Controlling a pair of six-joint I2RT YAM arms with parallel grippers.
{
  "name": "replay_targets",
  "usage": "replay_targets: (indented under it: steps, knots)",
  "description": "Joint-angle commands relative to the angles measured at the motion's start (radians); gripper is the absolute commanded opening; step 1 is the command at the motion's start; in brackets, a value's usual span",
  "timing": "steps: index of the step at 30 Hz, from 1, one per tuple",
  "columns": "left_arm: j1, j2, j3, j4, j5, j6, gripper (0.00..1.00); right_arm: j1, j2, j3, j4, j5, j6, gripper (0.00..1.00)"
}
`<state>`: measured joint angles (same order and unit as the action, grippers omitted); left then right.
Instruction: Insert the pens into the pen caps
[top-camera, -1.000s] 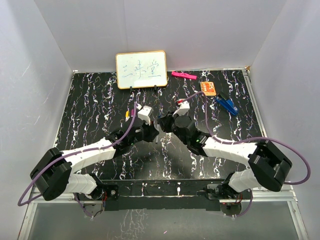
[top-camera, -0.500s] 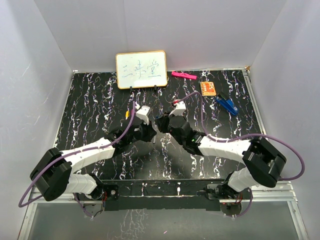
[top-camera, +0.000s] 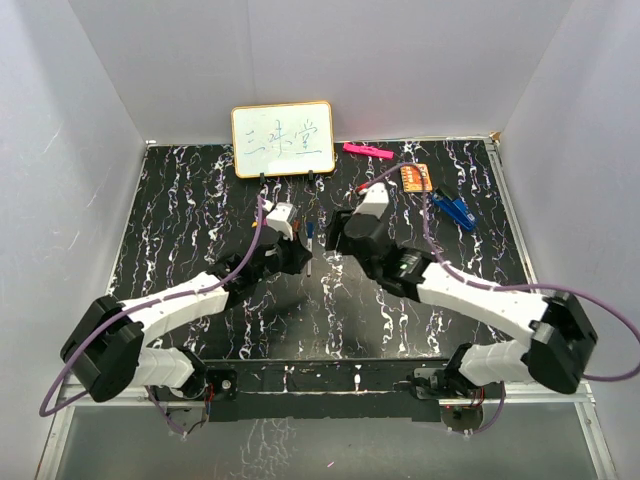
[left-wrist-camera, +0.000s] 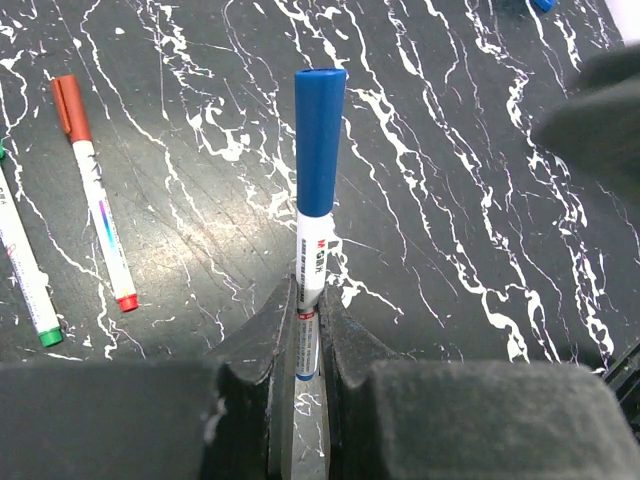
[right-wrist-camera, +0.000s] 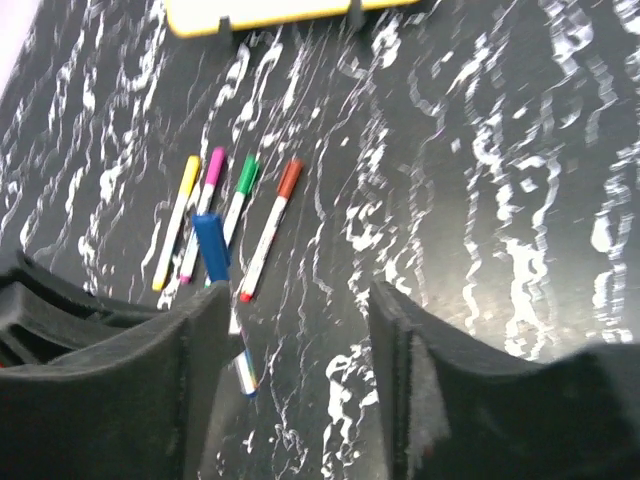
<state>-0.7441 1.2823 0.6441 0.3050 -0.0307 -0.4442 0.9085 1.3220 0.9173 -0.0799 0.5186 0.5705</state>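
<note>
- The blue pen (left-wrist-camera: 312, 265) is being clamped low on its barrel by the left gripper (left-wrist-camera: 308, 315). It is being held clear of the table (left-wrist-camera: 480, 250), with the blue cap (left-wrist-camera: 319, 140) seated on its far end.
- The right gripper (right-wrist-camera: 300, 320) is being held just beside it, fingers spread apart with nothing between them.
- Farther out, the yellow pen (right-wrist-camera: 178, 215), pink pen (right-wrist-camera: 205, 195), green pen (right-wrist-camera: 238, 200) and red pen (right-wrist-camera: 268, 235) are lying side by side, short of the whiteboard (top-camera: 282, 139). Each appears to be wearing its cap.
- No loose cap is being shown, so all five pens are being judged capped. Only the setting down of the blue pen is being judged left.
</note>
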Motion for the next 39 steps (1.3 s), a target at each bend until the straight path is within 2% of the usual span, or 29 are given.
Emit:
replay_targets:
  steps: [1,5,9,11,13,18,29,34,39]
  knots:
    - [0.006,0.043,0.08,-0.036,-0.026,0.002,0.0,-0.047,-0.131,0.09,-0.107,0.111,-0.025,0.62]
    - [0.015,0.168,0.184,-0.124,-0.028,0.016,0.0,-0.088,-0.156,0.131,-0.246,0.148,0.017,0.69]
    - [0.029,0.294,0.29,-0.209,-0.031,0.02,0.0,-0.199,-0.087,0.192,-0.441,0.066,0.049,0.71]
    - [0.034,0.337,0.329,-0.246,-0.037,0.016,0.0,-0.257,-0.064,0.177,-0.458,-0.022,0.04,0.84]
    - [0.038,0.374,0.373,-0.285,-0.051,0.011,0.0,-0.306,-0.047,0.15,-0.455,-0.104,0.037,0.87]
    - [0.046,0.428,0.431,-0.343,-0.082,0.011,0.0,-0.358,-0.021,0.079,-0.406,-0.192,0.032,0.89]
    - [0.094,0.607,0.587,-0.471,-0.116,0.036,0.0,-0.398,-0.005,-0.006,-0.334,-0.262,0.009,0.91]
    - [0.1,0.646,0.61,-0.482,-0.138,0.041,0.0,-0.408,0.001,-0.036,-0.313,-0.292,0.006,0.91]
    - [0.101,0.673,0.615,-0.485,-0.127,0.034,0.16,-0.411,0.008,-0.064,-0.283,-0.301,0.001,0.93]
